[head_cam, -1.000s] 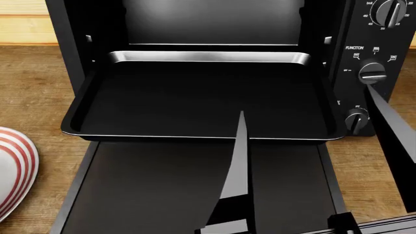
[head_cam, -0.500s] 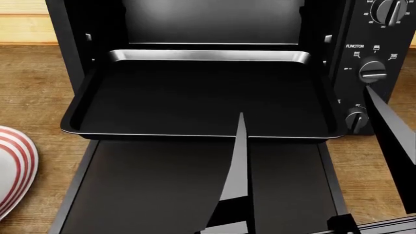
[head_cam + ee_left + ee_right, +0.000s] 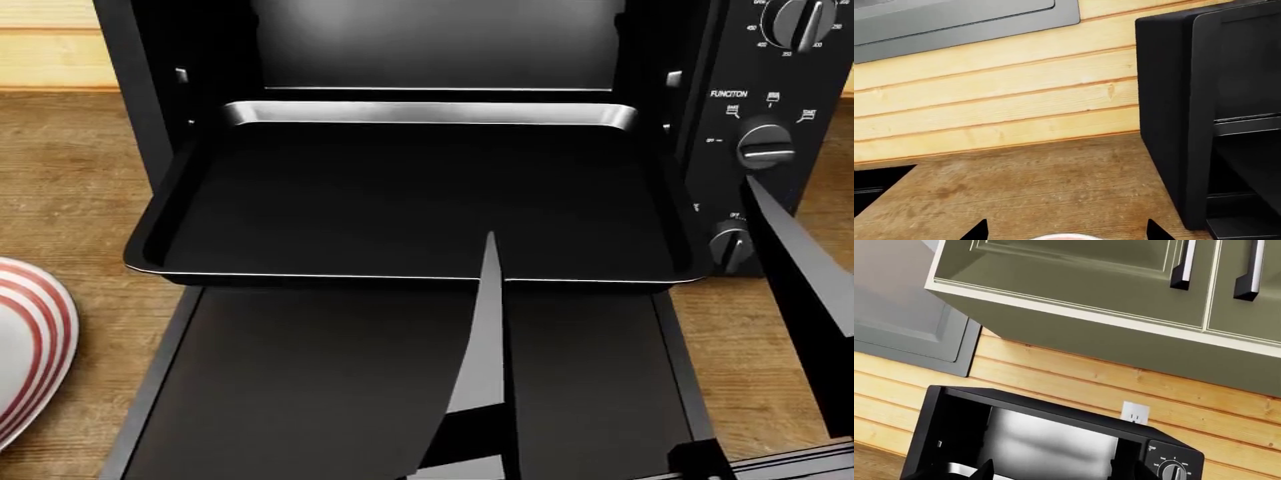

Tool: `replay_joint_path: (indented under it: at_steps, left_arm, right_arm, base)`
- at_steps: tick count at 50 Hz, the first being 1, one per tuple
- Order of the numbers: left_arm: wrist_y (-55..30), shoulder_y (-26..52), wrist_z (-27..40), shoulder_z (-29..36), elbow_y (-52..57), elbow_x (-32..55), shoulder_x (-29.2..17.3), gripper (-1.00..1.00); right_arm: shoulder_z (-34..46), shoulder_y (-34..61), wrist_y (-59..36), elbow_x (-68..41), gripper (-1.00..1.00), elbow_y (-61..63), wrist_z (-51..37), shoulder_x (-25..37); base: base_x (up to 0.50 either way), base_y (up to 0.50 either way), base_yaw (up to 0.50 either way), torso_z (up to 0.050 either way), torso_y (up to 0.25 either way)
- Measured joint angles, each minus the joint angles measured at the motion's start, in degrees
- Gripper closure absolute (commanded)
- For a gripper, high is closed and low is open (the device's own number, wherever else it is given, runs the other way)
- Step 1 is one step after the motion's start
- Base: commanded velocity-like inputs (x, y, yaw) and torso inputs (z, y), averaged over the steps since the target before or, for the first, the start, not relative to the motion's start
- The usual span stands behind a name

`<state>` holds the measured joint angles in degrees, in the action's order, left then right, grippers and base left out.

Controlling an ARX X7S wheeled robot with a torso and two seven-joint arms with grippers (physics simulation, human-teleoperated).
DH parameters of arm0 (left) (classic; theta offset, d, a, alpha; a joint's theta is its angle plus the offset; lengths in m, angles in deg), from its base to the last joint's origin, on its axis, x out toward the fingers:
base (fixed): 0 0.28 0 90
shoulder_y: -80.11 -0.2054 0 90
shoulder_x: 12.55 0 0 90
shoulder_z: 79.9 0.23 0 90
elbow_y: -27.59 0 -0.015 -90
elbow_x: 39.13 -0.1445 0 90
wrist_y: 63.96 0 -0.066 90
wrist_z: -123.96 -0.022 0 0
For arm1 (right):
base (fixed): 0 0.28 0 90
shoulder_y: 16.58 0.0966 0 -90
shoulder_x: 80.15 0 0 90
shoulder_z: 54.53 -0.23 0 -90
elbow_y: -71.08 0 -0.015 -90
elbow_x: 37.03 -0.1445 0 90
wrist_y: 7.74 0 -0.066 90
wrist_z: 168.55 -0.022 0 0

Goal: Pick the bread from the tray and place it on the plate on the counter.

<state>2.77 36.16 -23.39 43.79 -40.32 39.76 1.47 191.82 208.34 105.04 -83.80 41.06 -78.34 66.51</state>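
Note:
The black tray (image 3: 307, 275) with its silvery rim sits pulled out of the open oven, and what shows of it is bare. The bread is not in view. The striped plate (image 3: 27, 340) lies on the wood counter (image 3: 67, 170) at the far left. My right gripper (image 3: 618, 210) is open and empty, held in front of the tray, with one long black finger (image 3: 491, 340) across the tray's front. It faces the oven in the right wrist view (image 3: 1061, 470). My left gripper (image 3: 1066, 231) is open and empty held up and back from the plate.
The flat black oven door (image 3: 307, 390) lies open below the tray. The oven's control knobs (image 3: 763, 146) are at the right. The oven's side wall (image 3: 1167, 125) stands beside my left gripper. A wooden plank wall (image 3: 1001, 100) backs the counter.
The right gripper's fingers have dipped very slightly. Nothing else has visibly changed.

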Motion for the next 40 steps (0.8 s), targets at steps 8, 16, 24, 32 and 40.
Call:
replay_joint_path:
  at_steps: [8, 16, 24, 32, 40]
  left_arm:
    - [-0.3, 0.5, -0.6, -0.3, 0.8, -0.9, -0.1, -1.00]
    - [-0.2, 0.8, -1.2, -0.6, 1.6, -1.7, -0.5, -1.00]
    - [0.0, 1.0, -1.7, -0.8, 2.5, -2.6, -0.8, -1.00]
    - [0.0, 1.3, -1.9, -1.1, 3.3, -3.6, -1.2, -1.00]
    - [0.4, 1.2, -2.2, -1.4, 4.2, -4.5, -1.6, -1.00]
  right_arm:
    - [0.3, 0.0, 0.1, 0.3, -1.00, 0.0, 0.0, 0.1]
    - [0.4, 0.0, 0.3, 0.4, -1.00, 0.0, -0.1, 0.0]
    - [0.4, 0.0, 0.3, 0.5, -1.00, 0.0, -0.1, -0.1]
    - [0.7, 0.0, 0.5, 0.9, -1.00, 0.0, -0.1, 0.0]
    - [1.0, 0.0, 0.7, 1.2, -1.00, 0.0, -0.1, 0.0]
  base:
    - [0.00, 0.00, 0.00, 0.000, 0.000]
    - [0.00, 0.00, 0.00, 0.000, 0.000]
    - [0.00, 0.00, 0.00, 0.000, 0.000]
    - [0.00, 0.00, 0.00, 0.000, 0.000]
    - [0.00, 0.00, 0.00, 0.000, 0.000]
